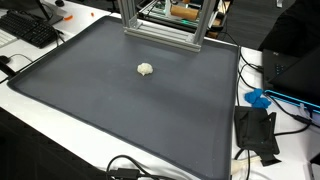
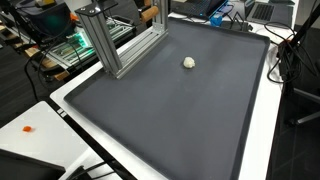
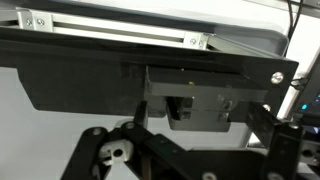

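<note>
White lump (image 1: 146,69) sitting alone on the grey mat (image 1: 90,110), out of the wrist camera's sight.
Roundish, with no clear long axis, it is lying near the aluminium frame (image 1: 160,38). The gripper (image 3: 190,160), showing only in the wrist view, is holding its jaws spread wide and facing a metal rail (image 3: 120,35), so the lump's direction from them cannot be told.

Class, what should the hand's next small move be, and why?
Probably bring the open, empty hand over the grey mat toward the white lump: it lies there alone, the hand shows in neither exterior view, and the wrist view shows only a rail and dark panels.
</note>
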Robot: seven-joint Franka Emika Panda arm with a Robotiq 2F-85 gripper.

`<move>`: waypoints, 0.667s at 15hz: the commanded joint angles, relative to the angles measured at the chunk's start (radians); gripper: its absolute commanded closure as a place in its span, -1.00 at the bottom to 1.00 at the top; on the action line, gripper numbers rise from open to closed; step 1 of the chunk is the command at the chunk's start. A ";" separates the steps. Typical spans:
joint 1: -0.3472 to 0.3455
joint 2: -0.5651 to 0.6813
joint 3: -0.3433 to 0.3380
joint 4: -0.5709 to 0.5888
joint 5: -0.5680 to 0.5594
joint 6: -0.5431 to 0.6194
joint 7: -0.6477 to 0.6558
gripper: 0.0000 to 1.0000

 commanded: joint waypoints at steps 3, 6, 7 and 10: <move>0.011 -0.032 -0.004 -0.042 0.020 0.047 0.011 -1.00; 0.012 -0.027 -0.007 -0.044 0.020 0.030 0.012 -1.00; 0.011 -0.028 -0.007 -0.048 0.019 0.030 0.012 -1.00; 0.011 -0.028 -0.010 -0.057 0.023 0.034 0.013 -1.00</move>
